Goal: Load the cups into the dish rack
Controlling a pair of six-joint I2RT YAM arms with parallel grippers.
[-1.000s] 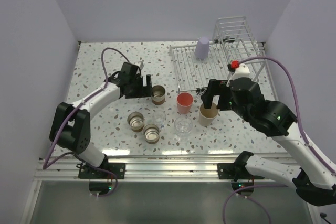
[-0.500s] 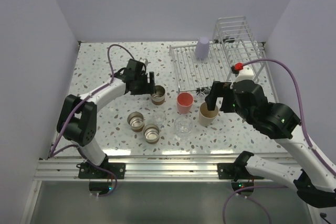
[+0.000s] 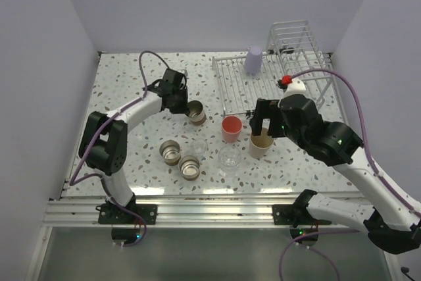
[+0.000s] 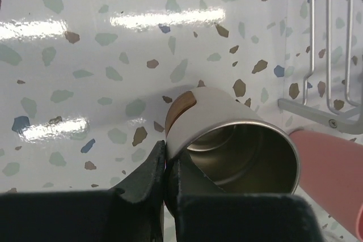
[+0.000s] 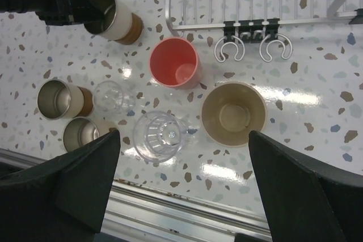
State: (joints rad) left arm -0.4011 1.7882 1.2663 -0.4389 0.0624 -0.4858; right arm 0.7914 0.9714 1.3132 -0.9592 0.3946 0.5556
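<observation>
The left claw (image 4: 164, 165) had just clenched on the brownish metal tumbler (image 4: 227, 123) at its rim, readying a lift; the right claw (image 5: 182, 134) hung released.

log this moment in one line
left tool: shut on tilted brownish metallic cup; right tool: open over tall beige cup; white wire rack: holds lavender cup

You see eight cups in all, namely three brown metallic cups (image 3: 170, 152), two clear cups (image 3: 229, 158), one coral-red cup (image 3: 231, 127), one beige cup (image 3: 261, 143) and one lavender cup (image 3: 254, 60), plus one wire dish rack (image 3: 231, 87).
</observation>
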